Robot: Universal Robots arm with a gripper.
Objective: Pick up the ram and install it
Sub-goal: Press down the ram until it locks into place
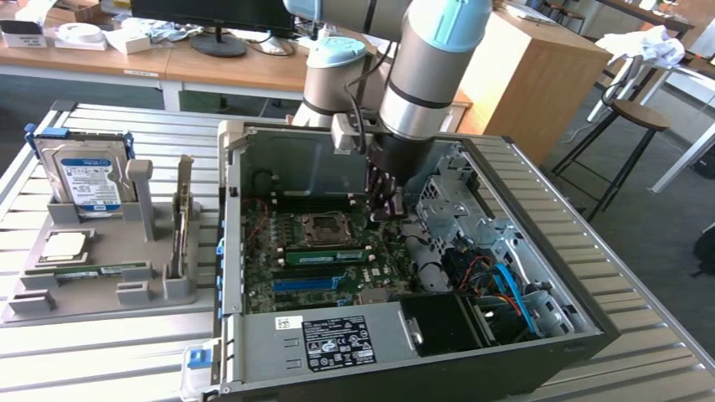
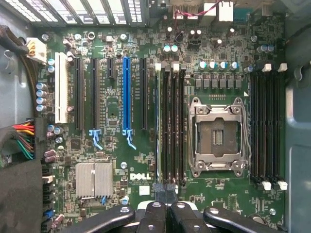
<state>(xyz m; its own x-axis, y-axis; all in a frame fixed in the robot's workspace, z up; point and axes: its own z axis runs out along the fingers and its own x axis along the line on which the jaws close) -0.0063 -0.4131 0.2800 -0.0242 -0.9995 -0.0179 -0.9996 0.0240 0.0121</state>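
Your ram point(image 1: 324, 255), the long thin green circuit-board stick with small dark chips, stands on edge in a memory slot of the green motherboard point(image 1: 293, 289), just beside the square metal processor socket point(image 1: 324, 224). In the wrist view you see the ram point(image 2: 159, 121) edge-on as a thin line. The black memory slots point(image 2: 174, 121) lie between it and the socket point(image 2: 217, 138), and the long blue expansion slot point(image 2: 127, 94) runs on its other side.

Your black gripper point(image 1: 383, 211) hangs inside the open grey tower case point(image 1: 537, 352), above the motherboard and close to one end of the ram. Its fingertips are pressed together. In the wrist view the gripper point(image 2: 164, 190) sits right at the end of the memory slots.

Toward the exterior view's left, a grey moulded tray point(image 1: 100, 243) rests on the slatted metal table point(image 1: 100, 352). It carries a second green stick point(image 1: 90, 270) standing on edge and an upright silver hard drive with a blue label point(image 1: 84, 180).
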